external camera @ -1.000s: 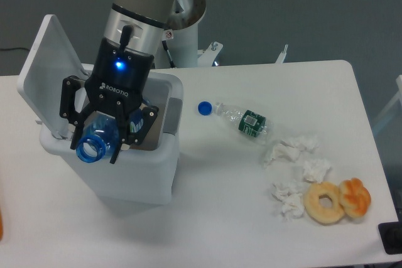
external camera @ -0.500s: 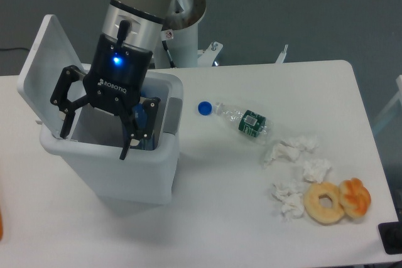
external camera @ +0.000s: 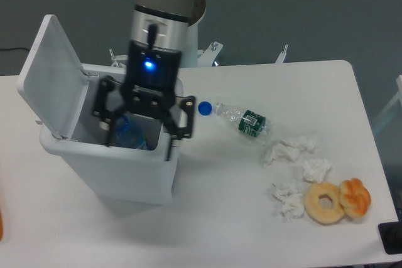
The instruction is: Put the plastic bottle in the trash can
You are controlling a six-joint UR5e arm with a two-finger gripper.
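Note:
The white trash can (external camera: 119,171) stands at the left of the table with its lid (external camera: 53,76) swung up and back. The translucent blue plastic bottle (external camera: 132,135) lies inside the can, partly seen behind my fingers. My gripper (external camera: 141,133) hangs over the can's right half, open and empty, with its black fingers (external camera: 178,123) spread wide above the rim.
A loose blue cap (external camera: 204,108) and a clear crushed bottle with a green label (external camera: 242,119) lie right of the can. Crumpled white tissues (external camera: 295,155) and two donuts (external camera: 336,200) sit at the front right. A black object (external camera: 392,238) is at the right corner.
The gripper opened and let the blue bottle drop into the trash can. It then moved right, over the can's right side, with fingers still spread.

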